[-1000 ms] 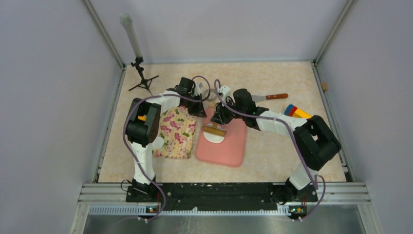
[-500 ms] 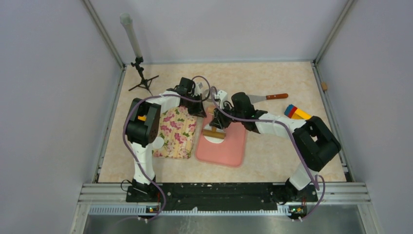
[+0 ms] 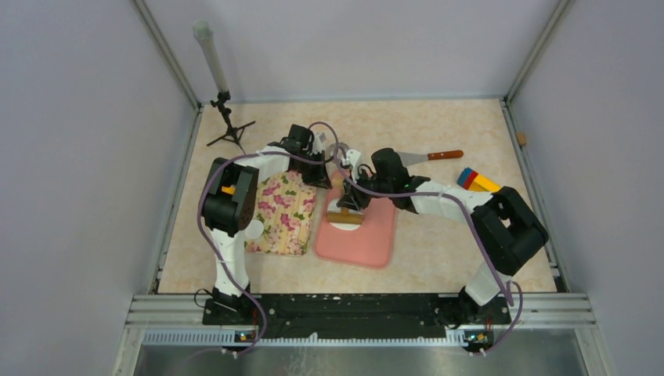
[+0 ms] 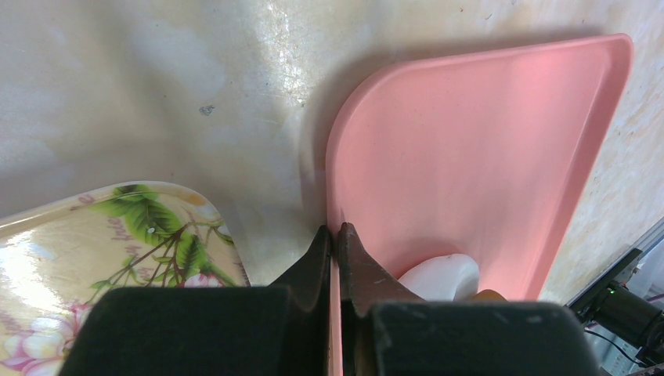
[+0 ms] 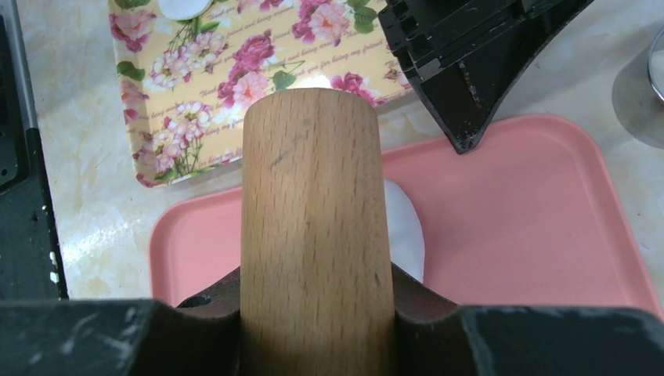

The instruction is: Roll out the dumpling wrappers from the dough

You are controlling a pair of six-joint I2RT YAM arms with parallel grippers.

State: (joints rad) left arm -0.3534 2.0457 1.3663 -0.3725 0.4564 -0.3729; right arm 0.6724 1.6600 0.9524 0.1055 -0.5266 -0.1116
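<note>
A soft, matte white piece of dough (image 5: 404, 233) is pictured on the flat pink plastic board (image 3: 368, 241) at the middle of the table, pressed under a short wooden rolling pin (image 5: 317, 211). The pin is held by the right gripper (image 3: 350, 200), whose fingers are clamped on its sides. The board's far left edge is pinched by the left gripper (image 4: 334, 235), its fingers drawn together on the thin rim, so the board is judged to be steadied against sliding. The dough is judged light, pliable and somewhat sticky. It is likely to spread under moderate pressure, to tear if thinned too far and to cling to the wood. It is therefore best worked through the pin, with any hold taken at its edge. One small, thin white round wrapper (image 5: 184, 6) is seen at a corner of the floral-patterned tray (image 3: 282, 213), which lies just left of the board. The left gripper's black body sits close beside the pin's far end and is judged the main thing in the way. A metal spatula (image 3: 429, 157) with a reddish handle and some coloured blocks (image 3: 474, 178) lie well apart to the right. A small black tripod (image 3: 229, 129) stands at the far left.
</note>
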